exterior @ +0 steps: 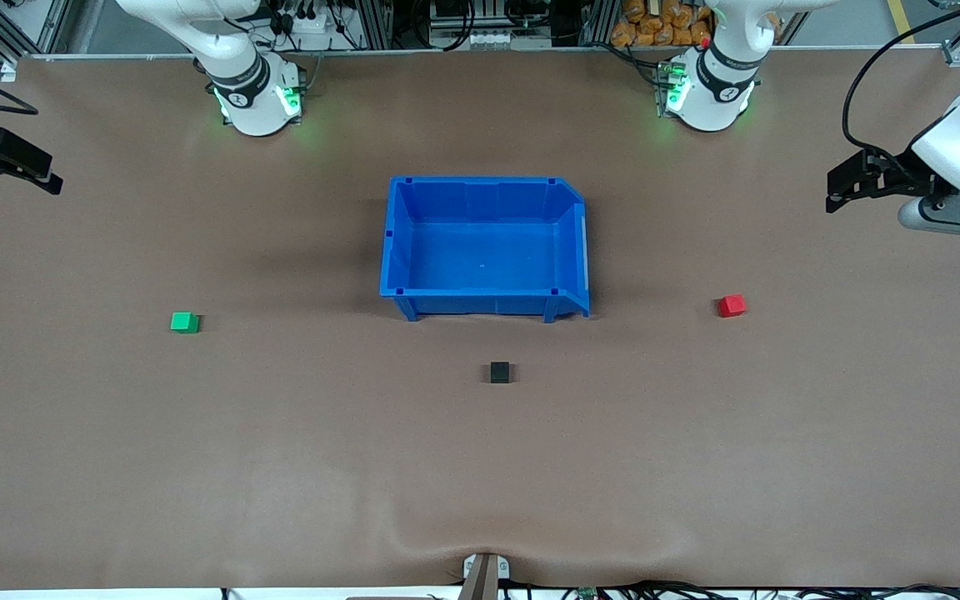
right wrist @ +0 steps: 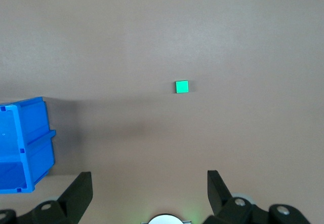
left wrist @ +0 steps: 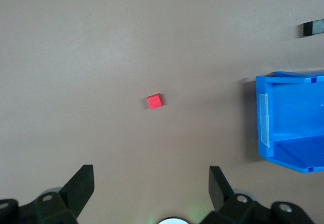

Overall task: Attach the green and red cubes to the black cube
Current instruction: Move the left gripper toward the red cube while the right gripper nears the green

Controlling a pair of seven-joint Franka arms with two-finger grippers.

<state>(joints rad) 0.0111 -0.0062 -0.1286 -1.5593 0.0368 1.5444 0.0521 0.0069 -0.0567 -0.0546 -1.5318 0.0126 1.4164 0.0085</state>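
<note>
Nothing is gripped yet; this looks like the opening step, with both arms held high at the table's ends. The left gripper point(exterior: 837, 190) hangs over the left arm's end of the table, fingers spread and empty, and its wrist view looks down on the red cube point(left wrist: 154, 101). The right gripper point(exterior: 51, 182) hangs over the right arm's end, also spread and empty, with the green cube point(right wrist: 181, 86) in its wrist view.

The black cube point(exterior: 500, 372) sits on the table nearer the front camera than the blue bin point(exterior: 401, 250). The green cube lies well apart from it toward the right arm's end, the red toward the left arm's end.

Next, each arm likely needs to descend over its own cube, straddle it squarely and close, then carry it in against the black cube.
</note>
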